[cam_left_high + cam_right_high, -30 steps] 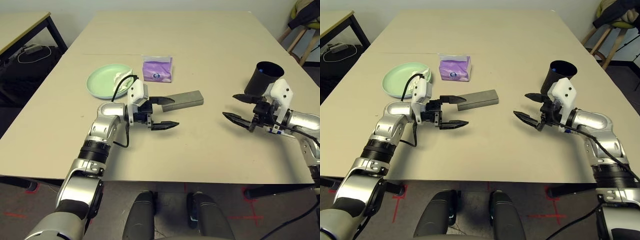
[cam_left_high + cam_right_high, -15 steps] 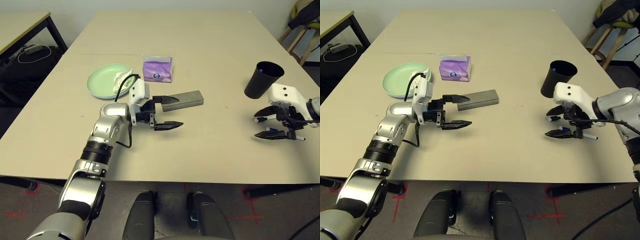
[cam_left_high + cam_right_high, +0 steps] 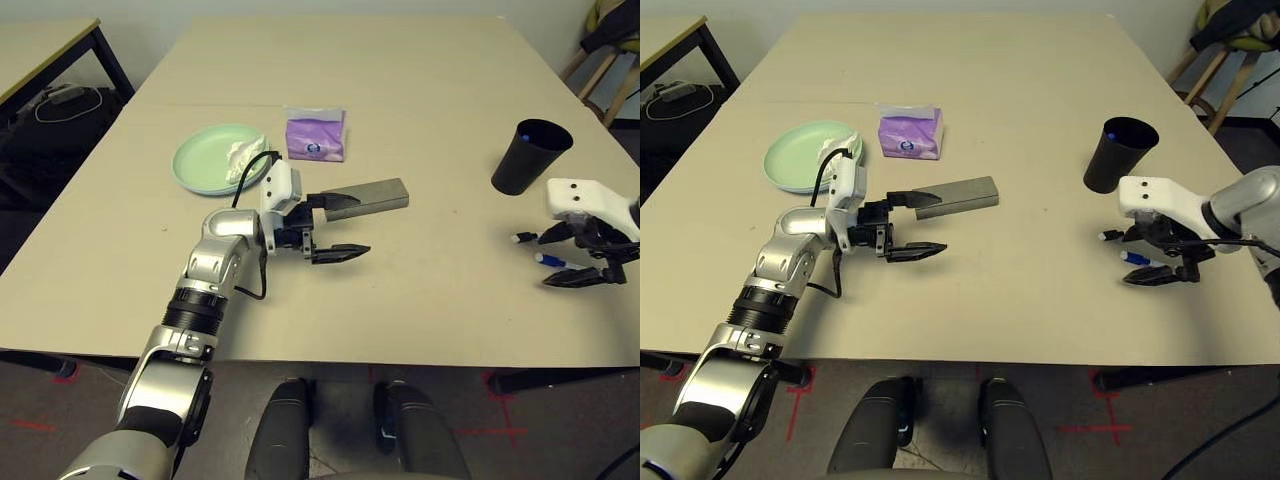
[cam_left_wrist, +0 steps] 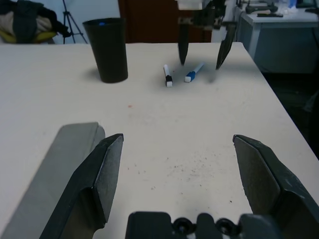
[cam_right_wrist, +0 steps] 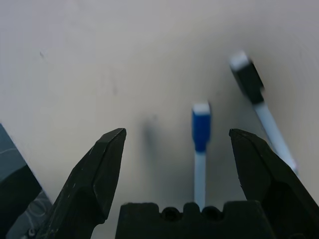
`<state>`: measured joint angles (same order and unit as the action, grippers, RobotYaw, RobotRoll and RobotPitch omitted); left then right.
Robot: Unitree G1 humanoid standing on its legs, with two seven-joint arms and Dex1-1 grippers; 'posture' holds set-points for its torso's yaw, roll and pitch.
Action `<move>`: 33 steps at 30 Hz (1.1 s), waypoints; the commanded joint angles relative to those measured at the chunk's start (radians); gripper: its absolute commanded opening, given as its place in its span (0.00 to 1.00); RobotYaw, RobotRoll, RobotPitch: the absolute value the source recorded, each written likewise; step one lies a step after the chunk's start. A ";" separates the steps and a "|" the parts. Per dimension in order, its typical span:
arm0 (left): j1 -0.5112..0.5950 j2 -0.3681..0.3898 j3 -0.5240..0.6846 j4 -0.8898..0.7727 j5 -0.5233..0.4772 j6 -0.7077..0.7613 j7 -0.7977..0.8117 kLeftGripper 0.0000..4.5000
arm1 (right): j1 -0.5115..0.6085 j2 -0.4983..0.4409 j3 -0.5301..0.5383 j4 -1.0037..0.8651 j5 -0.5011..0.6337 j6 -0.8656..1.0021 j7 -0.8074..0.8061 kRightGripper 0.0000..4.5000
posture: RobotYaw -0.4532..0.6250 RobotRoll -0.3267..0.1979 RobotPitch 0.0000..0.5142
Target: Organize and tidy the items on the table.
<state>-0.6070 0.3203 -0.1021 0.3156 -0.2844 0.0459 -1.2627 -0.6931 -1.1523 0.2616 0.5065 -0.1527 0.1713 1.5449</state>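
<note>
1. Two pens lie on the counter [image 3: 1020,290], on the robot's side of the black cup [image 3: 1120,155]: a blue-capped pen [image 5: 201,132] and a black-capped pen [image 5: 247,79], the latter nearer the cup.
2. The right tool [image 5: 177,131] is by far the nearer to both, with its fingers spread and nothing between them touched. It hangs above the blue-capped pen, which sits in line with the gap, closer to the finger on the cup's side.
3. That pen's long axis runs along the tool's reach, cap pointing away from the palm, so closing should squeeze across the barrel. The black-capped one slants past the cup-side finger.
4. The likely step is picking up the blue-capped pen for the cup. It calls for lowering straight down, perhaps with a small shift cupward to centre it; a finger could land on the slanted pen or nudge it.
5. Well to the cup's left, the left tool [image 4: 178,136] is spread and empty beside the grey case [image 3: 368,198]. Farther left of the cup are the purple tissue pack [image 3: 315,138] and the green plate [image 3: 204,160] bearing crumpled tissue [image 3: 243,157].
</note>
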 commanded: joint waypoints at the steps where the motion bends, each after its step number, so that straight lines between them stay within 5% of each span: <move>1: 0.029 -0.008 -0.019 -0.047 -0.014 0.010 0.013 0.99 | -0.016 -0.029 0.008 -0.035 -0.029 0.030 0.031 1.00 | 0.52 0.62 0.42; 33: 0.035 0.024 -0.021 -0.113 -0.035 0.037 0.039 0.99 | -0.103 0.097 0.091 0.131 -0.192 -0.061 0.021 1.00 | 0.56 0.62 0.45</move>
<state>-0.5817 0.3362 -0.1076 0.2311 -0.3114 0.0766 -1.2206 -0.7929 -1.0611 0.3409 0.6159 -0.3373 0.1190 1.5799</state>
